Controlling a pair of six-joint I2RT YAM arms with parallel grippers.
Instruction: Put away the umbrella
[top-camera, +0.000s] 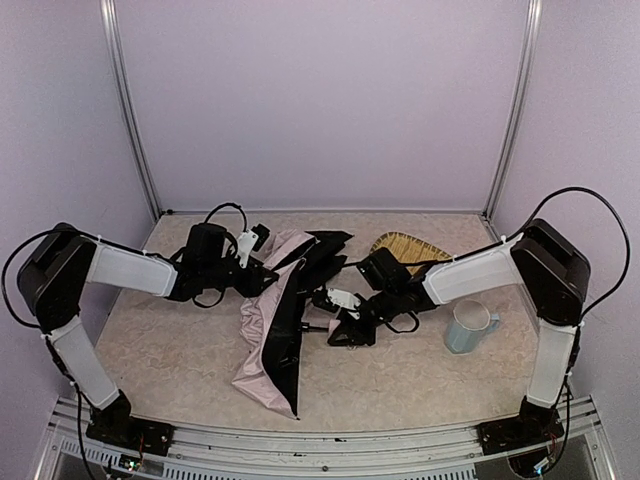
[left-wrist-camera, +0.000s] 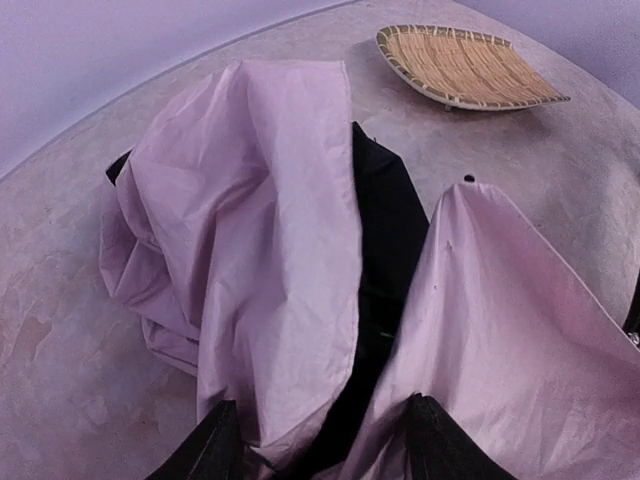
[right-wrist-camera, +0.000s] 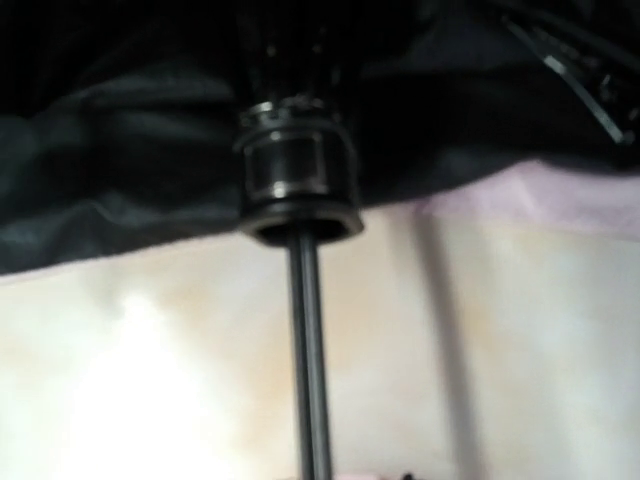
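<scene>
The umbrella (top-camera: 270, 340) lies collapsed mid-worktop (top-camera: 170, 350). The left hand (left-wrist-camera: 325, 440), half-wide, straddles its canopy (left-wrist-camera: 260, 200); I cannot tell if it grips. The right hand (top-camera: 340, 328) sits at the shaft (right-wrist-camera: 308, 350), about a quarter open. Likely next: a firm hold to push the shaft in.

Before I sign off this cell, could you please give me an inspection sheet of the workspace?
Surface: beige marbled tabletop, no spills seen.
Job's things: folding umbrella of pale pink fabric and black lining, lying loose mid-table.
Clutter: woven bamboo tray at the back; pale mug on the right.
Grippers: left gripper straddles pink fabric; right gripper at the thin dark shaft; grips unclear.
Cables: black cables hang in loose loops, none seen snagged.
Surroundings: lilac walls, metal corner posts.
</scene>
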